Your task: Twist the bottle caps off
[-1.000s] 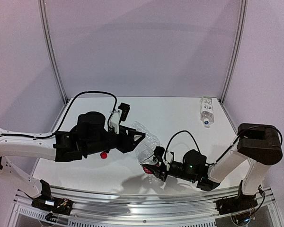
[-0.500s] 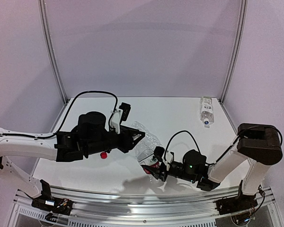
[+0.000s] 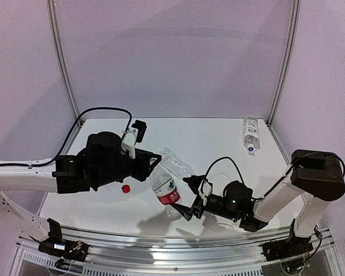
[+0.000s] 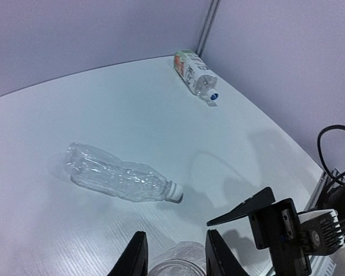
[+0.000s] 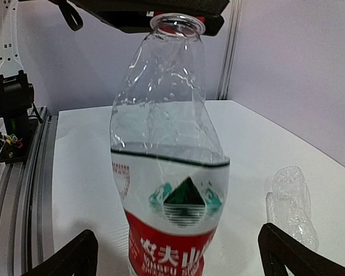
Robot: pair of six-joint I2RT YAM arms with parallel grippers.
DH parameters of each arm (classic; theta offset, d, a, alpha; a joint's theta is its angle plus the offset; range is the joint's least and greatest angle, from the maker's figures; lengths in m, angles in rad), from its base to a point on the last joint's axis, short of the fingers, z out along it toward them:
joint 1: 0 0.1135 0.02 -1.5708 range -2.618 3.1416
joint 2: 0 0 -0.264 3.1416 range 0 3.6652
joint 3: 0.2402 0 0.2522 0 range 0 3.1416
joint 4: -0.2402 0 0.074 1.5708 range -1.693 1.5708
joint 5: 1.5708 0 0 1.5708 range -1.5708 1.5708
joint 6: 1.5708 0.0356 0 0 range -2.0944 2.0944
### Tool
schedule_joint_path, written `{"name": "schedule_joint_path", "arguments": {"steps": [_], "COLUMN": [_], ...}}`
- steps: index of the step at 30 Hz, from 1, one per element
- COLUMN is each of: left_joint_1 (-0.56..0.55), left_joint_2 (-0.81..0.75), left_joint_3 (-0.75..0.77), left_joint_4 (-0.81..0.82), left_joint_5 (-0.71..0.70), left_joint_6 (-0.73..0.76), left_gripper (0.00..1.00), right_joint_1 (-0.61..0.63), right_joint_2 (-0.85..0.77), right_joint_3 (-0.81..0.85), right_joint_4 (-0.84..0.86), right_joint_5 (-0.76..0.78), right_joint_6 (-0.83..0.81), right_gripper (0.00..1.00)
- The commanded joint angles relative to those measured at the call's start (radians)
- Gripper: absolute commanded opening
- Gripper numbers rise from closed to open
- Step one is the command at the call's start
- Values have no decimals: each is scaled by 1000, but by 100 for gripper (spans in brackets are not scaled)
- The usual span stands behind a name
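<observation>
The left fingers (image 4: 135,257) are clamped on the neck of the upright red-labelled bottle (image 5: 171,172), and the right fingers (image 5: 75,256) stand wide apart on either side of it. The right wrist view shows its mouth bare. Only the overhead view shows the red cap (image 3: 126,188) on the worktop (image 3: 218,138), while the left wrist view shows the ribbed bottle (image 4: 115,175) lying capped.

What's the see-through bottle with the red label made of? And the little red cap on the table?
The see-through red-labelled bottle looks like thin clear plastic: glossy, with dents and creases. The small round red cap is probably plastic too; too small to tell its finish.
</observation>
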Motion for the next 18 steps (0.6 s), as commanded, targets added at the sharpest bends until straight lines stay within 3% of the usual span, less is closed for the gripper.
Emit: {"name": "schedule_joint_path", "arguments": {"steps": [1,7,11,18], "left_joint_1": [12,130,274,486], "left_joint_2": [-68,-142,-184,-168], "left_joint_3": [75,101,104,107], "left_joint_4": [-196,-354,-419,-449], "left_joint_5": [-188,-289,-311,-314], "left_joint_6": [54,39,18,4], "left_gripper": [18,18,19,20], "right_joint_1": [2,1,1,2], "right_joint_2": [-24,-16,-16,-19], "right_joint_3": [-15,-8,-6,-3], "right_joint_4": [26,17,13,0], "right_joint_5": [33,52,60,69], "right_joint_6": [-2,1,1,-1], "right_gripper": [99,99,99,99]}}
